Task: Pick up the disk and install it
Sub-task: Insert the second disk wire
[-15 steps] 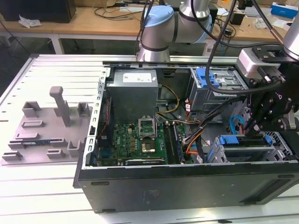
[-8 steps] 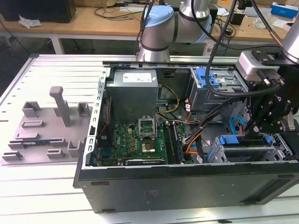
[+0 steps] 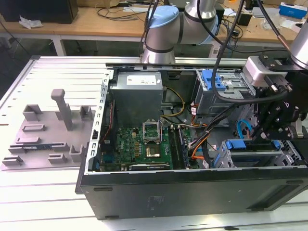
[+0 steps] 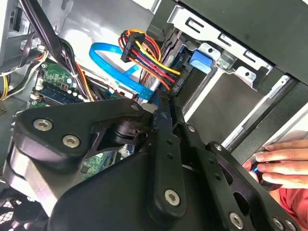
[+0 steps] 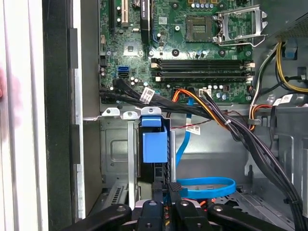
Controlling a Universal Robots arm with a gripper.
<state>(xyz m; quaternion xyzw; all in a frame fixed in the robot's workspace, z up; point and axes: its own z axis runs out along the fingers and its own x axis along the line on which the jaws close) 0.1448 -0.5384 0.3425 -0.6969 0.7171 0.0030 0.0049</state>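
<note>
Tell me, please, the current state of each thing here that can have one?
Computer case: side open, insides exposed.
Disk: standing on edge in the drive cage, just ahead of the gripper.
Processor socket: empty, its latch frame flipped up.
Blue cable: lying loose in a curve on the case floor.
Gripper: at the disk's edge.

**Arm bent low, claw pointing down**

The grey arm (image 3: 166, 31) reaches across from the rear, its wrist dropping at the exterior view's right. The black claw (image 3: 270, 126) hangs pointing downward, linkages folded in; in the second wrist view its fingers (image 4: 163, 113) stand close together. A person's hand (image 4: 284, 166) rests nearby.
</note>
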